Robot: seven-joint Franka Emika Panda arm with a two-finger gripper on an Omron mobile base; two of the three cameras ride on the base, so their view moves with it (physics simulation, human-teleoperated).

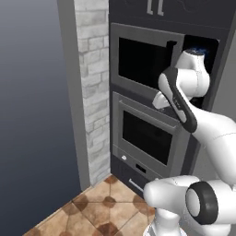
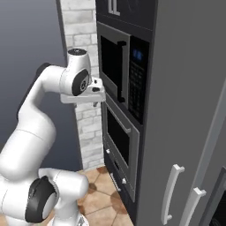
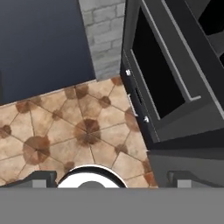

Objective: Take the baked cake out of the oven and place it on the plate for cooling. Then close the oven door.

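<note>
The grey oven is built into the dark wall unit below the microwave. Its oven door stands upright and shut, so the racks and whatever is inside stay hidden behind the dark window. My gripper hangs level with the door's top edge, just in front of and above the bar handle, not touching it. It looks down along the oven door and its handle. The gripper is open, fingertips set wide apart, nothing between them.
A brick pillar and a grey wall border the oven on the left. A drawer with a small bar pull lies under the oven. The microwave keypad with blue display is above right. Tall grey cabinet doors stand at the right, over brown tiled floor.
</note>
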